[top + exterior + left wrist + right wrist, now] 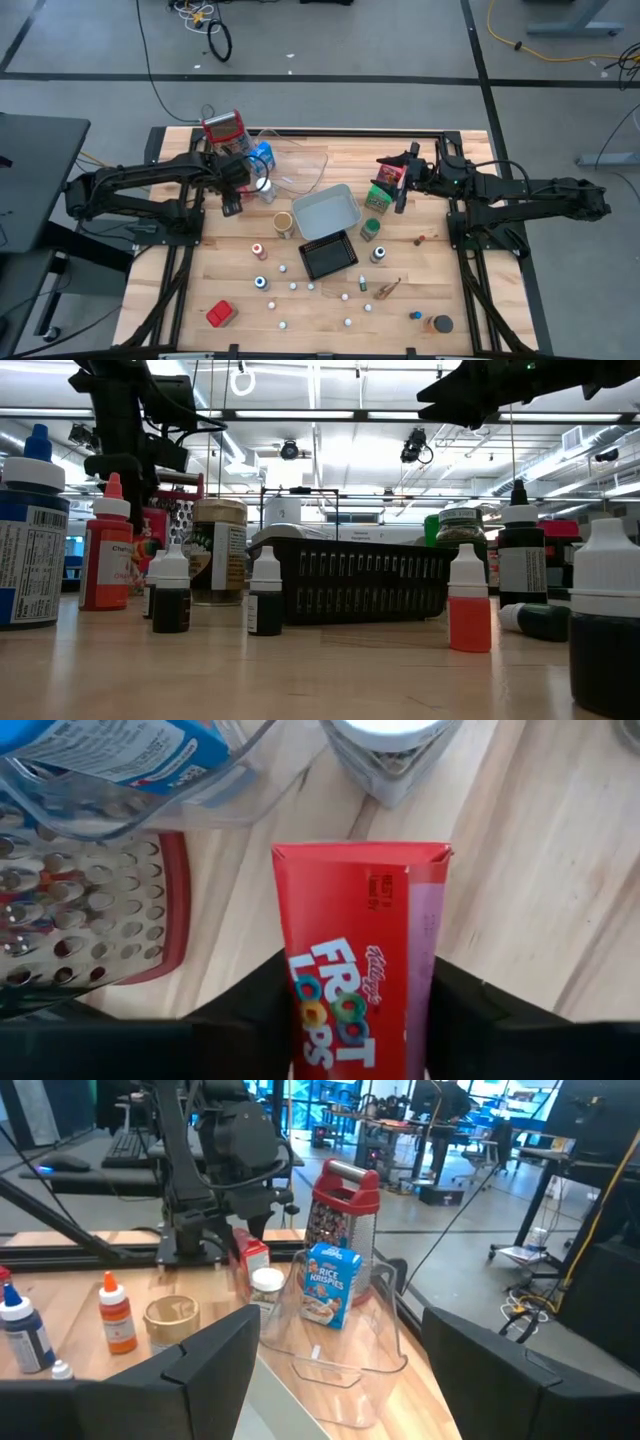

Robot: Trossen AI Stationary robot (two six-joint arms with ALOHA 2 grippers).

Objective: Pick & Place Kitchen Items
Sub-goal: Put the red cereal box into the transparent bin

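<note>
A small red Froot Loops carton (pixel 355 960) sits between the fingers of my left gripper (pixel 360 1040), which is shut on it at the table's far left, beside the red-topped grater (pixel 222 128). The right wrist view shows the same carton (pixel 252 1256) under that gripper (pixel 232 1245). A blue Rice Krispies carton (pixel 330 1285) stands in the clear tray (pixel 370 1340). A white-lidded jar (pixel 266 1288) stands close by. My right gripper (pixel 335 1380) hovers open above the table's far right, by a green carton (pixel 380 197). My left gripper pinches the red carton's two long sides (pixel 300 1010) between its two fingers (pixel 240 1030), at the end nearer the wrist. The fingers slant down from above and lie along the carton. Its printed face is turned up; whether it is clear of the table I cannot tell.
A grey tray (pixel 327 210) and a black basket (pixel 328 255) sit mid-table. Several small dropper bottles (pixel 300 285), jars (pixel 283 222) and cans (pixel 378 253) are scattered over the near half. Another red carton (pixel 220 313) lies near the front left.
</note>
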